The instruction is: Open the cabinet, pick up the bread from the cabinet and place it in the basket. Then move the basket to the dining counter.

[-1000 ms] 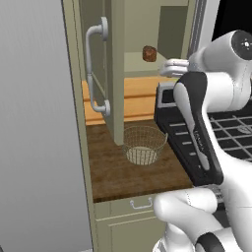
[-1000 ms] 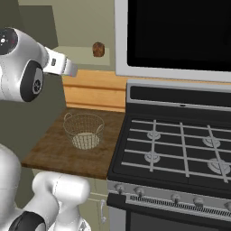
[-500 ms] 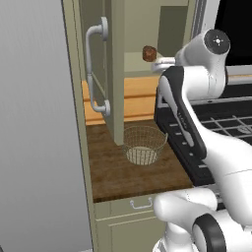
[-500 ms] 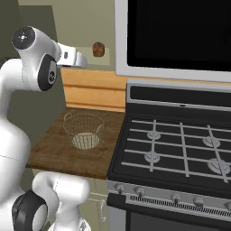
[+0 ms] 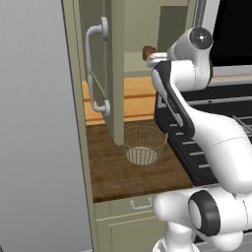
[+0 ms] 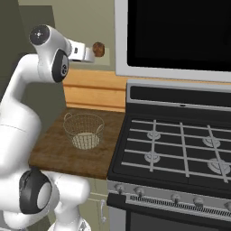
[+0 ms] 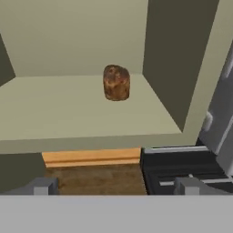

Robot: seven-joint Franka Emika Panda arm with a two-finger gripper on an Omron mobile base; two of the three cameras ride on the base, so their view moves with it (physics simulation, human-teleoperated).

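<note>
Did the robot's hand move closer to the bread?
Yes. Against the unmoving bread on the cabinet shelf, the gripper has swung up and toward it, now just short of it, not touching.

The pincer (image 6: pixel 92 55) reaches toward the bread (image 6: pixel 98 49), above the basket (image 6: pixel 83 131).

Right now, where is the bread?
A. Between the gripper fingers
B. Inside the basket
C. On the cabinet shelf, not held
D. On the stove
C: the bread stands alone on the cabinet shelf, ahead of the gripper, whose fingers are apart and short of it; the basket on the worktop below holds no bread.
</note>
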